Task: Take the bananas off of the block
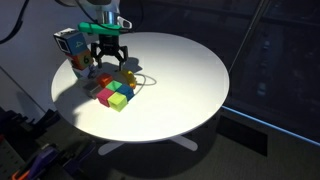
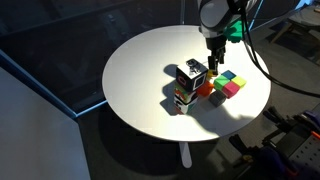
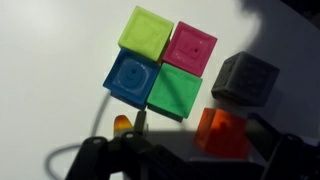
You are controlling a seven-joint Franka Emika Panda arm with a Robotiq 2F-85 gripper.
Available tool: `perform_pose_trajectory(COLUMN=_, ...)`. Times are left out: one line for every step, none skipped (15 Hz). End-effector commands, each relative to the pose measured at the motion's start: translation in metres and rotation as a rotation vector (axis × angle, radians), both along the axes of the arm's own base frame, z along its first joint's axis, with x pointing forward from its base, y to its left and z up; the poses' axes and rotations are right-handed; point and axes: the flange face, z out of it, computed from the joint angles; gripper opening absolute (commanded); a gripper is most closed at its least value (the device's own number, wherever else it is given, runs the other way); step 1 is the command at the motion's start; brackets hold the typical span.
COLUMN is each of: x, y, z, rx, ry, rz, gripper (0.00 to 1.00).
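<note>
**Gripper fingers spread above a cluster of cubes, bananas barely visible**

Dark fingers of the gripper are seen at the bottom edge of the wrist view, spread wide with nothing held between them. Below them, coloured cubes are packed together on a white round table. A stack of printed blocks stands just beside the cluster.

The bananas are made out only as a small yellow patch in an exterior view, apparently lying next to the cubes, just beside the gripper. In the wrist view they cannot be identified with certainty.

The toy is judged to be light, stiff and glossy, so it may slip. A pinch across the middle of the bunch is suggested, where the curve is thickest.

Its long axis runs diagonally in the first exterior view, from near the gripper down toward the lower right.
</note>
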Motion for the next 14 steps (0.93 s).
perform_pose_trajectory(x=-0.03, y=-0.005, z=0.023, rx=-0.001, ry=-0.01, rz=-0.139, gripper=1.0)
perform_pose_trajectory(x=-0.035, y=-0.006, z=0.027, rx=0.003, ry=-0.014, rz=-0.171, gripper=1.0)
perform_pose_trajectory(x=-0.04, y=-0.006, z=0.032, rx=0.007, ry=-0.015, rz=-0.194, gripper=1.0)
perform_pose_trajectory(x=-0.043, y=-0.006, z=0.038, rx=0.012, ry=-0.019, rz=-0.221, gripper=1.0)
perform_pose_trajectory(x=-0.047, y=-0.006, z=0.044, rx=0.017, ry=-0.026, rz=-0.243, gripper=1.0)
perform_pose_trajectory(x=-0.05, y=-0.006, z=0.05, rx=0.02, ry=-0.034, rz=-0.261, gripper=1.0)
perform_pose_trajectory(x=-0.052, y=-0.006, z=0.057, rx=0.022, ry=-0.046, rz=-0.278, gripper=1.0)
perform_pose_trajectory(x=-0.054, y=-0.006, z=0.064, rx=0.023, ry=-0.058, rz=-0.292, gripper=1.0)
perform_pose_trajectory(x=-0.056, y=-0.006, z=0.072, rx=0.022, ry=-0.075, rz=-0.304, gripper=1.0)
perform_pose_trajectory(x=-0.058, y=-0.005, z=0.079, rx=0.023, ry=-0.087, rz=-0.317, gripper=1.0)
perform_pose_trajectory(x=-0.059, y=-0.005, z=0.087, rx=0.021, ry=-0.102, rz=-0.326, gripper=1.0)
perform_pose_trajectory(x=-0.06, y=-0.004, z=0.095, rx=0.02, ry=-0.118, rz=-0.335, gripper=1.0)
perform_pose_trajectory(x=-0.061, y=-0.003, z=0.103, rx=0.015, ry=-0.134, rz=-0.342, gripper=1.0)
perform_pose_trajectory(x=-0.061, y=-0.002, z=0.111, rx=0.015, ry=-0.148, rz=-0.355, gripper=1.0)
